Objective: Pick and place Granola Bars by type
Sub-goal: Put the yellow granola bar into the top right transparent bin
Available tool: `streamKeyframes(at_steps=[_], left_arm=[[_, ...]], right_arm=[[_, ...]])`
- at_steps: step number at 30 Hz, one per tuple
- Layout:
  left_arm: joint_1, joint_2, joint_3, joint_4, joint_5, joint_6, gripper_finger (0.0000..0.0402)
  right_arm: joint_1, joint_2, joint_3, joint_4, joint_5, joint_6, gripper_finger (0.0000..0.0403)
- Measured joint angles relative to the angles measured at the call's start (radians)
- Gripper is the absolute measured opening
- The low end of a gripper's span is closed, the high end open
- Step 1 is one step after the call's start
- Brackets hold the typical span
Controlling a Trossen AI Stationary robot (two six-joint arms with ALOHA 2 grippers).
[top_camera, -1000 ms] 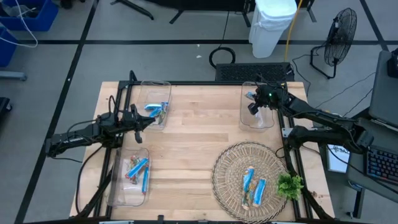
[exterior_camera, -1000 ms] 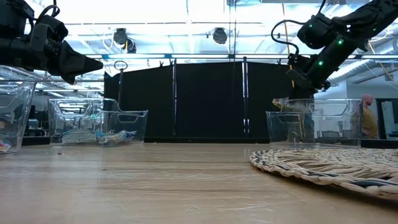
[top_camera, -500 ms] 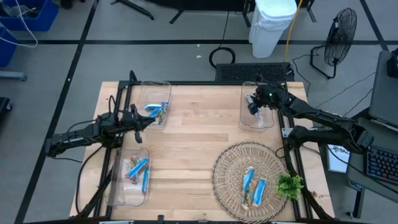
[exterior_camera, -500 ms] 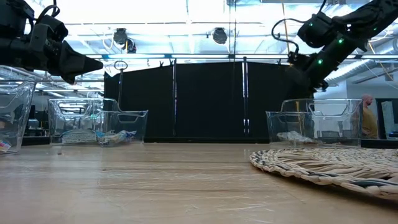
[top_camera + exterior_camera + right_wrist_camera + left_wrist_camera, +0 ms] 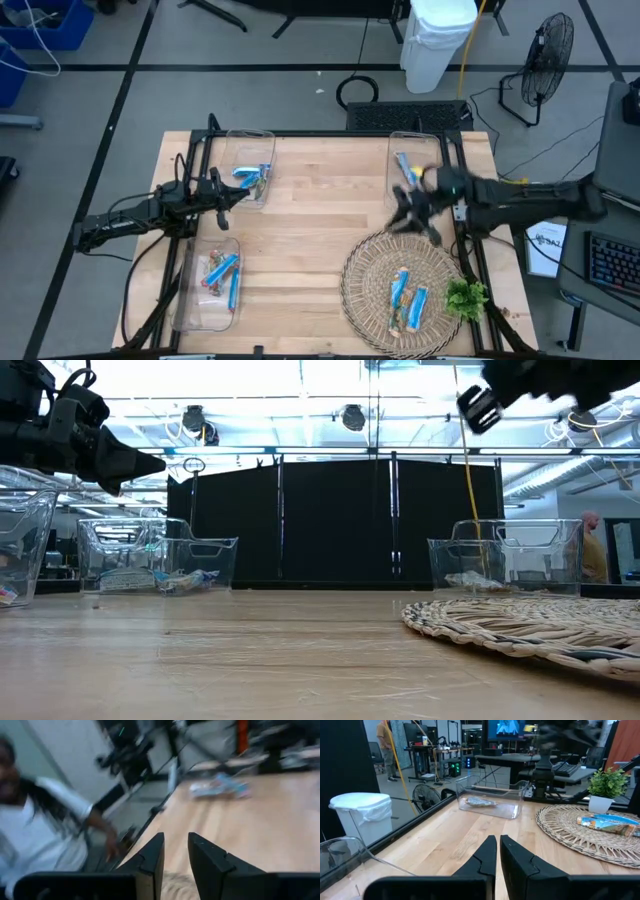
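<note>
right gripper has its fingers spread a bit with nothing in them, hanging over the table between the far right bin with one bar and the mat with three bars, left gripper pressed together by the far left bin

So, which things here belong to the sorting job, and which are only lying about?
For the job:
- granola bars
- woven mat
- clear bins
- right end effector

Lying about:
- green sprig
- white bin
- fan
</note>
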Motion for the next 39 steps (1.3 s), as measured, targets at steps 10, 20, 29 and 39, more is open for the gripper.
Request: streamKeyframes(at_steps=[10,20,29,39], left_arm=[[0.0,0.0,0.0,0.0,0.0,0.0,0.0031],[0.0,0.0,0.0,0.0,0.0,0.0,0.0031],[0.0,0.0,0.0,0.0,0.0,0.0,0.0031],[0.0,0.0,0.0,0.0,0.0,0.0,0.0031]], right_arm=[[0.681,0.24,0.0,-0.028,0.726,0.072,0.0079],[0.773,0.515,0.0,-0.022,0.789,0.403,0.0174],[0.789,0.572,0.0,-0.031,0.712,0.494,0.0204],[0.782,0.625,0.0,-0.064,0.714,0.501,0.0182]])
